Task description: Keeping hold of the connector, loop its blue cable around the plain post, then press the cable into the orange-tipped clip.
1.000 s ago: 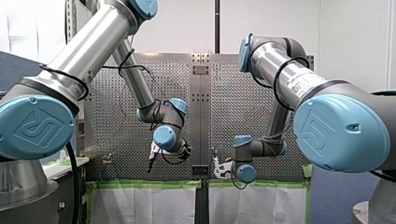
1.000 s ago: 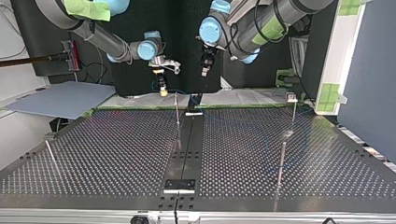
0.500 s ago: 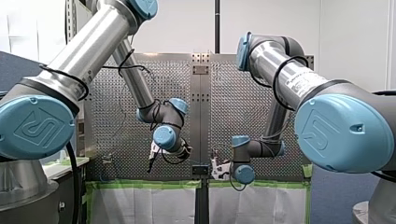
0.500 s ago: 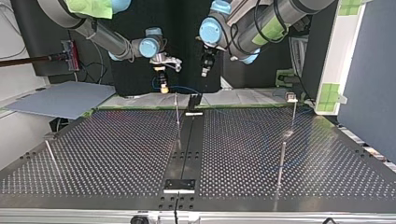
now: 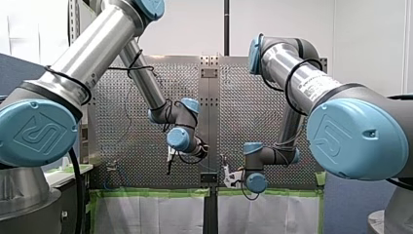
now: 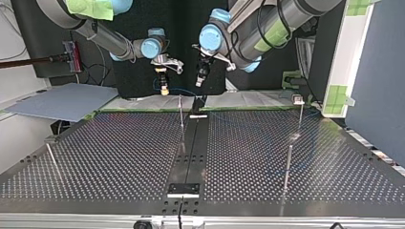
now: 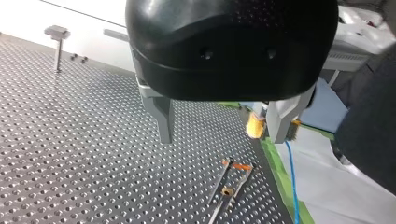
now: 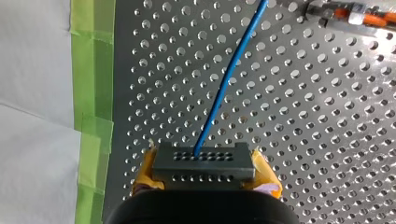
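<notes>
In the right wrist view my right gripper (image 8: 204, 173) is shut on a dark grey connector (image 8: 203, 161), gripped between yellow pads (image 8: 267, 179). The blue cable (image 8: 225, 88) runs out of the connector, ahead over the perforated plate. The orange-tipped clip (image 8: 360, 17) lies ahead and off to one side. In the left wrist view my left gripper (image 7: 222, 135) is open and holds nothing, hovering above the orange-tipped clip (image 7: 232, 179). The blue cable (image 7: 292, 179) hangs just past one of its fingers. In the top view my right gripper (image 6: 164, 87) and my left gripper (image 6: 200, 80) hang close together at the table's far edge.
Thin upright posts stand on the perforated table (image 6: 119, 157): one near the middle (image 6: 181, 112), two at the top view's right (image 6: 288, 167), one at its left (image 6: 50, 157). A flat-topped post (image 7: 57, 41) shows in the left wrist view. Green tape (image 8: 91, 93) lines the plate's edge.
My left arm has swung toward my right gripper, to the right in the front view and to the left in the top view. My right gripper still holds the connector, barely moved.
</notes>
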Action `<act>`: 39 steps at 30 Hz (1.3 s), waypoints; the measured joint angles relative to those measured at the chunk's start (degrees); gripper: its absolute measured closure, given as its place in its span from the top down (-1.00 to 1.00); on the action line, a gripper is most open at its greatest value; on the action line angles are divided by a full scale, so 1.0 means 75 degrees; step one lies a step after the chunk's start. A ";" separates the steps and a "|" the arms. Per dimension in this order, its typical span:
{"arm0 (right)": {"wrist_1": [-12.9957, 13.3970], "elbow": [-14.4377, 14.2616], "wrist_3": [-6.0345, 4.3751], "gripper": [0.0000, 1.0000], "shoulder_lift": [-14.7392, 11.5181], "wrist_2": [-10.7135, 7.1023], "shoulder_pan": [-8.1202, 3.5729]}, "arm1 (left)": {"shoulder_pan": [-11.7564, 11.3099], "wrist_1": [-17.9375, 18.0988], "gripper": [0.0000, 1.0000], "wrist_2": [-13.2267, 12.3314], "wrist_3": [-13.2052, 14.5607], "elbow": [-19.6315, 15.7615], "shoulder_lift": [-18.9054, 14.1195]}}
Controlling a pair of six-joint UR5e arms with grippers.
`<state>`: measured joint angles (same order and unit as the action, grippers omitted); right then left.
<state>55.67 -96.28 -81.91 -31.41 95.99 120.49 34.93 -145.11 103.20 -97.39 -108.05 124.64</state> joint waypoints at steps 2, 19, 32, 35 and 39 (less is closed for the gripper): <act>0.0005 0.0000 -0.0002 -1.00 -0.0001 -0.0038 0.0000 | -0.0024 -0.0002 0.95 -0.0078 -0.0115 0.0031 0.0043; 0.0008 0.0001 -0.0010 -1.00 0.0001 -0.0094 -0.0012 | -0.0005 -0.0066 0.99 -0.0727 -0.0533 0.0799 0.0532; 0.0008 0.0001 -0.0015 -1.00 0.0000 -0.0094 -0.0042 | -0.0086 -0.0148 0.99 -0.0783 -0.0555 0.1022 0.0934; 0.0008 0.0000 -0.0015 -1.00 0.0001 -0.0094 -0.0047 | -0.0087 -0.0160 0.99 -0.0726 -0.0459 0.1021 0.0937; 0.0008 0.0003 -0.0015 -1.00 -0.0001 -0.0095 -0.0052 | -0.0089 -0.0233 0.99 -0.0561 -0.0297 0.1023 0.0938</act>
<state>55.73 -96.26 -82.02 -31.42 95.28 120.10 34.26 -146.85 98.99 -99.61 -100.38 131.67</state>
